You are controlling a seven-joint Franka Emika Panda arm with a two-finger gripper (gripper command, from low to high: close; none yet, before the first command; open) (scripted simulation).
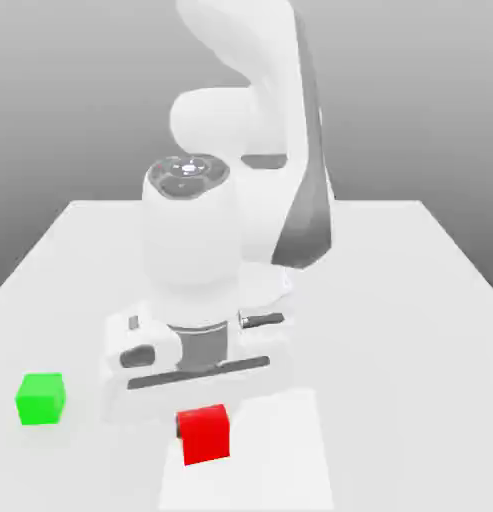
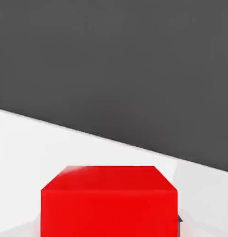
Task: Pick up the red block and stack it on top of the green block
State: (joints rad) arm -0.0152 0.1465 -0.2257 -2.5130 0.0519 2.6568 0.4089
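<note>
Red block (image 1: pixel 204 435) is held between my gripper's fingers, off the table, looming close in the hand view. Green block (image 1: pixel 41 398) lies apart toward the exterior view's left.

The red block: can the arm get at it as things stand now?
Yes. The red block is already held in the gripper above the white table, close in the hand view. The green block stands apart toward the exterior view's left, not in the way.
</note>
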